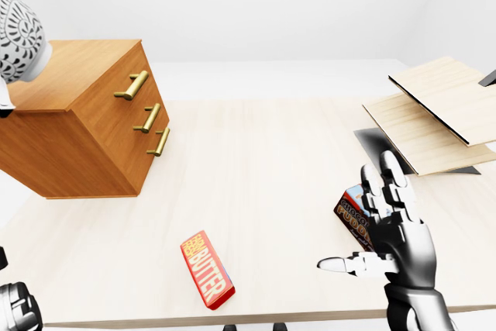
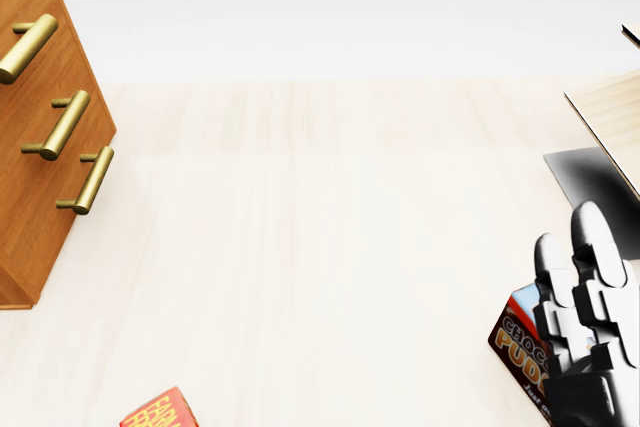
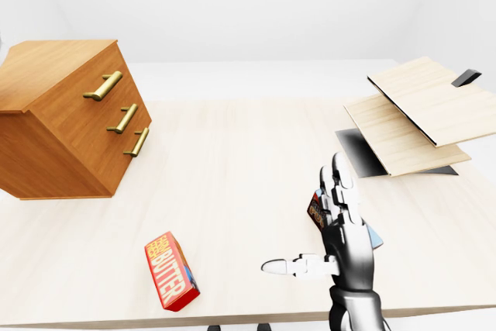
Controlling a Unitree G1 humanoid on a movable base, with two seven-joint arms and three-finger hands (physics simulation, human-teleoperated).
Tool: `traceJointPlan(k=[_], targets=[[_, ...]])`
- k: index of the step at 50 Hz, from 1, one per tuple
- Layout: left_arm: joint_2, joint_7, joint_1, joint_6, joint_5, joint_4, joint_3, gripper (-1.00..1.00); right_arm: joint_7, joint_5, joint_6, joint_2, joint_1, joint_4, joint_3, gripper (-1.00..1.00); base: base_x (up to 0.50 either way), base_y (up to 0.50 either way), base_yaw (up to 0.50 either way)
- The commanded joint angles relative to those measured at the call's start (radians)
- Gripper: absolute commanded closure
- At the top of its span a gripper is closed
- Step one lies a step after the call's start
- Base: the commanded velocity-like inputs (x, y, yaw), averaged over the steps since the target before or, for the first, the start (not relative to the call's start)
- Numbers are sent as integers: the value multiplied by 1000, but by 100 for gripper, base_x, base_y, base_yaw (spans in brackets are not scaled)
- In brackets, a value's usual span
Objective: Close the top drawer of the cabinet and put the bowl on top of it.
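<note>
Rising from the lower right of the left-eye view, the right hand (image 1: 387, 226) is standing upright with its fingers spread and empty, thumb pointing left. Just behind it, a chocolate pudding box (image 1: 353, 215) is lying on the pale table (image 1: 263, 168). At lower centre a red butter box (image 1: 208, 269) is lying flat. The left hand (image 1: 15, 309) is barely showing at the lower left corner; whether its fingers are spread is unclear. Farther, at upper left, the cabinet (image 1: 85, 118) is sitting with all three drawers flush and a patterned white bowl (image 1: 19, 32) partly showing at the left edge above it. At upper right, light wooden boards (image 1: 434, 118) are lying stacked.
</note>
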Motion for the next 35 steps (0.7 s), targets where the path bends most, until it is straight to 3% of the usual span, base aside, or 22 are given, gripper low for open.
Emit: traceJointPlan(k=[1, 35], targets=[[9, 32, 1, 0, -4, 25, 9, 100, -8, -4, 0, -6, -1, 6, 8, -100, 0, 0, 0], [-12, 68, 11, 0, -4, 93, -6, 100, -13, -8, 0, -10, 5, 9, 16, -100, 0, 0, 0]])
